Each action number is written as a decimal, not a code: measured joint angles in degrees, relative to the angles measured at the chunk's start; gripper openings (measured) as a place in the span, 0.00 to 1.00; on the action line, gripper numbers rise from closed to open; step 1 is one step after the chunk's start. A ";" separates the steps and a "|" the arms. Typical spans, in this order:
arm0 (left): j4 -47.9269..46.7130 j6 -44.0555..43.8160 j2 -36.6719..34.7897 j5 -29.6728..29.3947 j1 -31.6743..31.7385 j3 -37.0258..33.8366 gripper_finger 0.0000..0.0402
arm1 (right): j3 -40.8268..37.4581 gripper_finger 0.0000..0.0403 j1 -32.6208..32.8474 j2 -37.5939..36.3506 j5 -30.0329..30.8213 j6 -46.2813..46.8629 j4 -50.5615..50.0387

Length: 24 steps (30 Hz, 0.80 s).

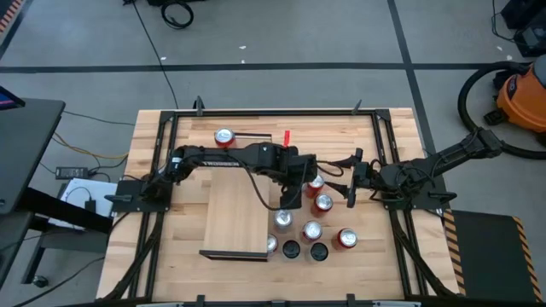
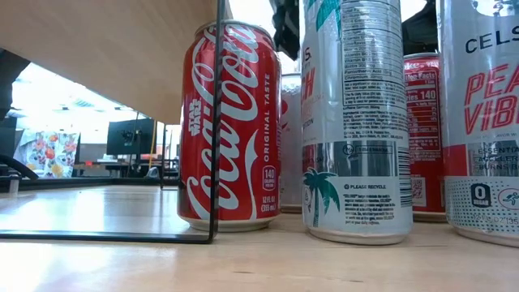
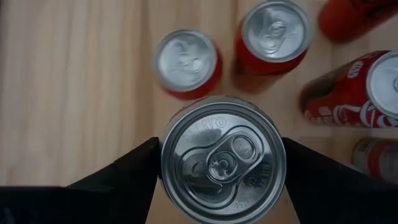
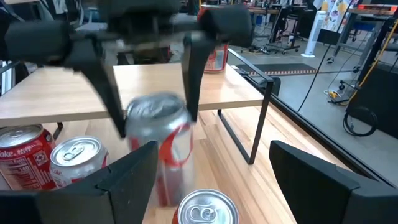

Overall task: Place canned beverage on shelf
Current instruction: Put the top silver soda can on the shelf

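Cans everywhere on this butcher-block counter [image 1: 183, 247]. The left gripper [image 3: 221, 163] sits over the cluster around the middle of the counter, just off the 3 o'clock edge of the shelf [image 1: 237, 213], and its fingers [image 3: 124, 171] are pinching a silver-topped can [image 3: 222, 158] from both sides. From the right wrist camera that same can [image 4: 163, 146] looks silver with red markings, clamped between the two dark fingers, with the shelf board right behind it.

The right gripper [image 4: 211, 171] hangs at about 3 o'clock of the cluster, pointed toward it, fingers spread and gripping nothing; another silver can top [image 4: 205, 208] sits just in front of it.

The shelf itself is the pale plywood board on a thin black wire frame, lying toward 9 o'clock from the counter's middle. Its top looks bare from above except for a red can near the far edge.

In the low camera a Coca-Cola can [image 2: 229, 126] stands right at the frame's upright, with a tall palm-tree can [image 2: 357, 122] beside it and a Celsius can [image 2: 482, 122] at the far side. The lone red can [image 1: 224, 136] on the shelf stands well apart at around 11 o'clock of the counter, near a small red object [image 1: 287, 136] I can't identify.
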 joint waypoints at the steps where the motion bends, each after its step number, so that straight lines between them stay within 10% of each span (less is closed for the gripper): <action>1: -0.90 -0.24 -0.13 -0.28 0.00 0.79 0.73 | 0.00 0.79 -0.01 0.01 0.01 0.00 -0.12; 24: -21.09 -25.55 -14.60 -9.98 -0.37 0.92 0.76 | 0.00 0.79 0.01 0.02 -0.43 0.26 -0.08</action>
